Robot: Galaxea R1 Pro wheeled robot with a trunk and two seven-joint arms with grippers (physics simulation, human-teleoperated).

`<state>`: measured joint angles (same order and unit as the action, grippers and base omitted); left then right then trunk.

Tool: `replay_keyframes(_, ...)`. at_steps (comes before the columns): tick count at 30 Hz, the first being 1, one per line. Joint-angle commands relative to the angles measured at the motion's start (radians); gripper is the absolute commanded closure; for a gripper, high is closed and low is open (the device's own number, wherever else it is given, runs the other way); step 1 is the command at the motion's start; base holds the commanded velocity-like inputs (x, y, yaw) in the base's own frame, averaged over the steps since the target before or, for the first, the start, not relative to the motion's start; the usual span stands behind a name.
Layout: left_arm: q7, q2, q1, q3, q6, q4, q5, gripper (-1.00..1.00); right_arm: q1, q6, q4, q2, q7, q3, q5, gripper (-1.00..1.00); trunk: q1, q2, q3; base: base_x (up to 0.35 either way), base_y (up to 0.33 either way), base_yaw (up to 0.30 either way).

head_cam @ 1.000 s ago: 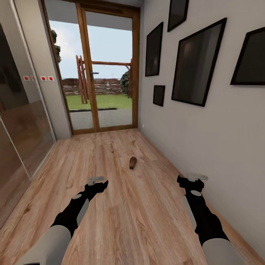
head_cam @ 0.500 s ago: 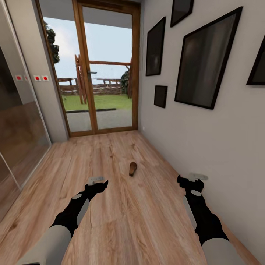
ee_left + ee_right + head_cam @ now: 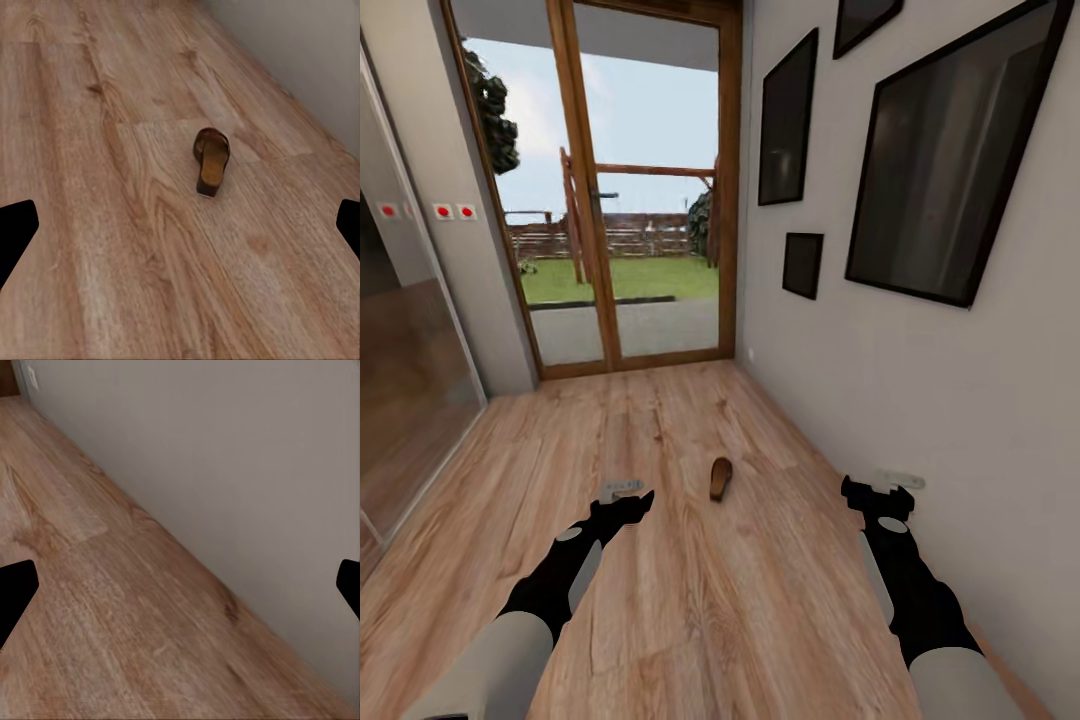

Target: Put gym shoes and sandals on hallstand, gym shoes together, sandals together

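Note:
One brown slide sandal lies on the wood-plank corridor floor, ahead of me and between my two arms; the left wrist view shows its dark strap and tan sole. My left gripper hangs open above the floor, short of the sandal and to its left. Close to the right-hand wall, my right gripper is open too, over bare planks. The gym shoes, the other sandal and the hallstand are out of view.
A glazed wooden door closes the corridor's far end. Dark framed pictures hang on the right wall. A glossy sliding panel runs along the left side.
The whole view has shifted: I have rolled forward along the corridor, so the sandal, door and pictures sit closer. Both arms hold the same pose.

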<state>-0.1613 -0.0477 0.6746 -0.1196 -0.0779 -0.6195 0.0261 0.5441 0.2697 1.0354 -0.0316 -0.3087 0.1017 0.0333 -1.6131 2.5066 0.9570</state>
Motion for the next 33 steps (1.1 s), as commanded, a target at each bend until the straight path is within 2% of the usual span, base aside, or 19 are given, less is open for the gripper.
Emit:
replay_keyframes(1,-0.009,-0.001,0.0,-0.008,-0.008,-0.002,0.003,-1.0,0.0,0.007,0.002,-0.001,-0.001,0.001,0.004,-1.0,0.0,0.0,0.001,0.347,0.0,0.0)
replay_keyframes(14,-0.009,-0.001,0.0,-0.008,-0.008,-0.002,0.003,-1.0,0.0,0.008,0.002,-0.001,-0.001,0.001,0.004,-1.0,0.0,0.0,0.001,0.344,0.061,0.0)
replay_keyframes(33,-0.009,-0.001,0.0,-0.008,-0.008,-0.002,0.003,-1.0,0.0,0.007,0.0,-0.001,-0.001,0.001,0.004,-1.0,0.0,0.0,0.001,0.297,0.194,0.0)
